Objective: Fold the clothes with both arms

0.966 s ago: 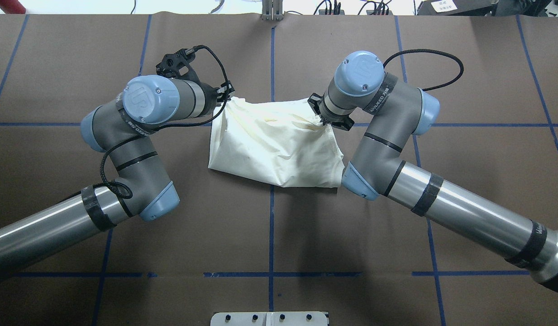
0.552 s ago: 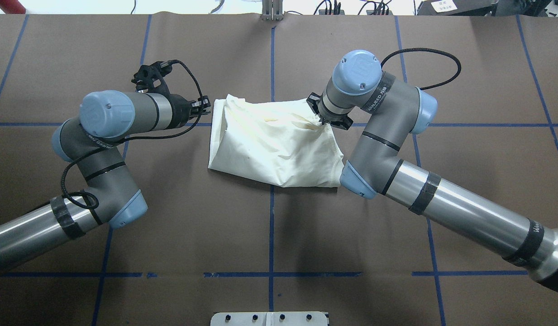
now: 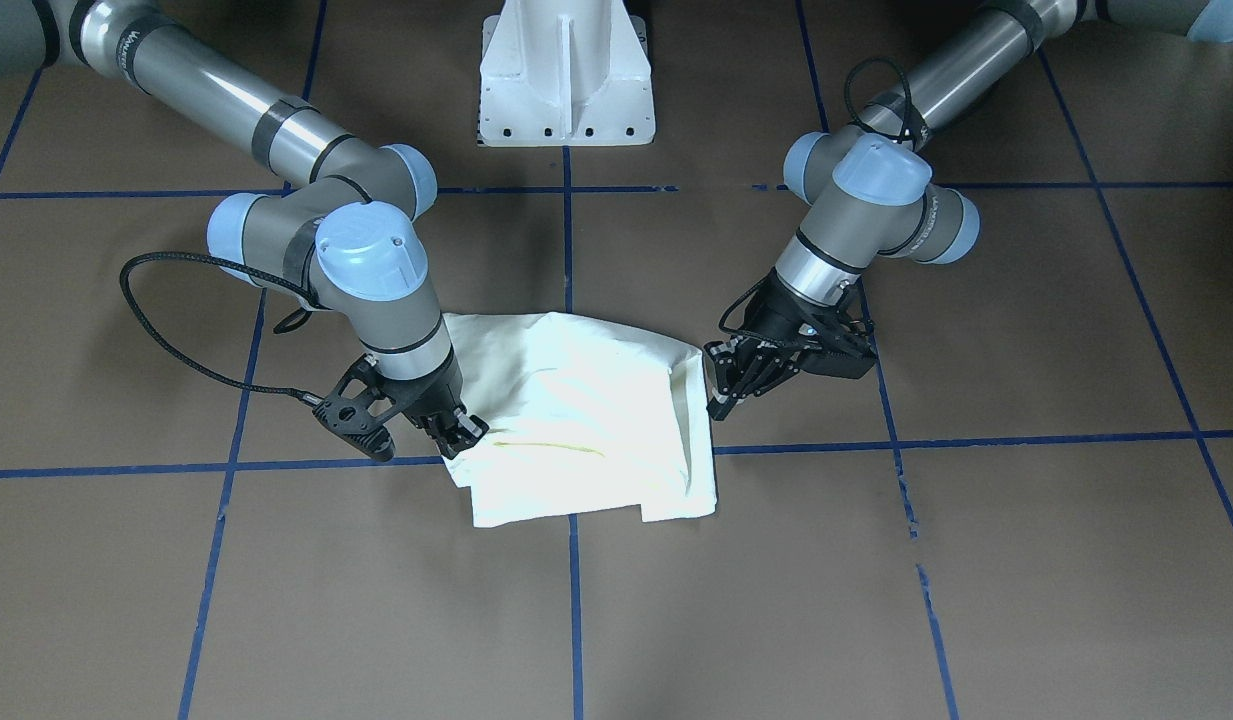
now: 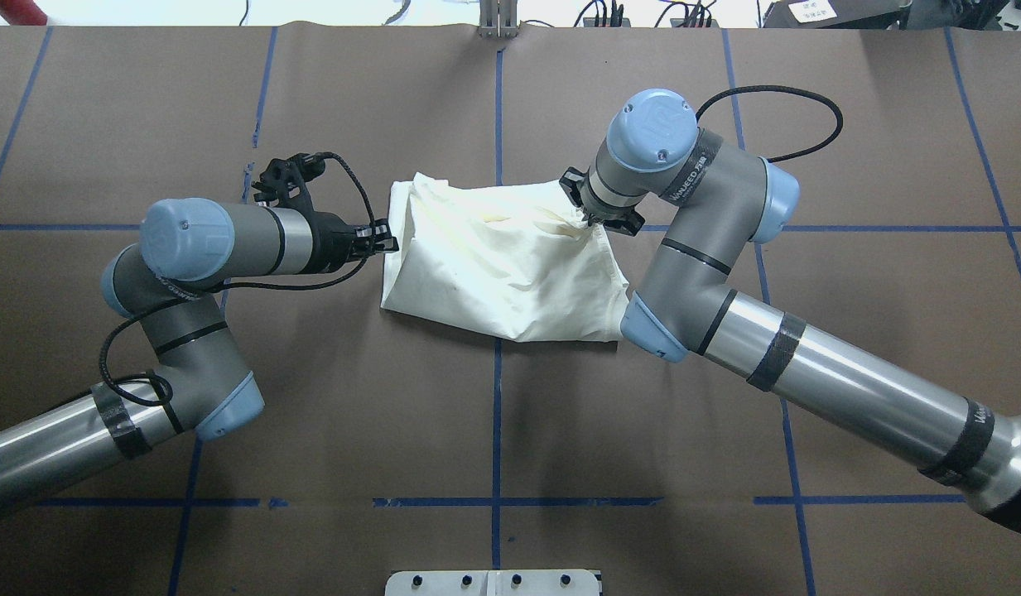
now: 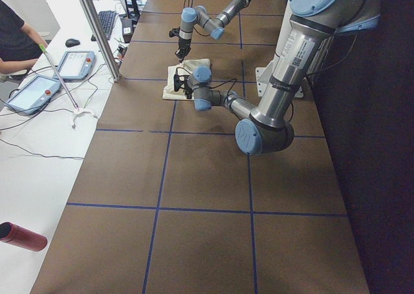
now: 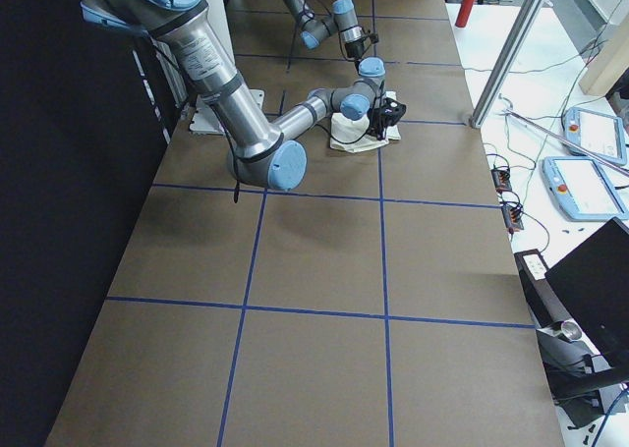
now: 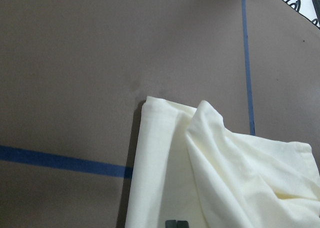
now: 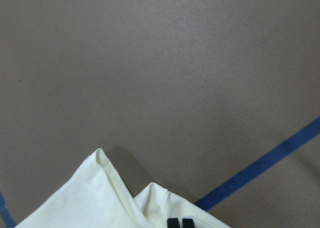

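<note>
Crumpled shirt mid-frame, both my hands at it

In the front view the shirt lies on the surface. My right hand pinches its lower-left corner. My left hand, fingers together, touches its right edge; whether it grips, I cannot tell.

Blue tape lines grid a brown desk, with a white pedestal bolted at its robot-side edge. Off the desk's opposite long edge lie two control pendants, a red cylinder and black equipment; a metal post rises there.
</note>
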Robot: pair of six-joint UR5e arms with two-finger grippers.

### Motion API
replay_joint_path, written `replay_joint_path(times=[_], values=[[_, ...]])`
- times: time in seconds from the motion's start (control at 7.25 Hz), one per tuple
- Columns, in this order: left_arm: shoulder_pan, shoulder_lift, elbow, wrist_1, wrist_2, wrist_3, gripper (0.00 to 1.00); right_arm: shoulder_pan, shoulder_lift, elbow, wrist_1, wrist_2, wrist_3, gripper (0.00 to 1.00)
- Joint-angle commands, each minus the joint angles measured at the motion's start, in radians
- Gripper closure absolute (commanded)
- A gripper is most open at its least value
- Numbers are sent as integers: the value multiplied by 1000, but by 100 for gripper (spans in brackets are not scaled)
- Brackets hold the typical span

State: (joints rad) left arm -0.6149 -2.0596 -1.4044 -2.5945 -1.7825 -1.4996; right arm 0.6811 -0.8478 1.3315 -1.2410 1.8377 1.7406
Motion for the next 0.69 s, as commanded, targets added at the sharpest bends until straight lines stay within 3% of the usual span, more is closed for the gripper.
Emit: replay_joint_path(times=[0.0,0.28,0.55], values=[[21,-2,7,-28,-79,-1,100,0,0,2,0,0,1,100],[24,59,31,-120,-320,98,100,0,0,2,0,0,2,100],[23,78,30,-136,-426,182,100,2,1,5,0,0,5,100]])
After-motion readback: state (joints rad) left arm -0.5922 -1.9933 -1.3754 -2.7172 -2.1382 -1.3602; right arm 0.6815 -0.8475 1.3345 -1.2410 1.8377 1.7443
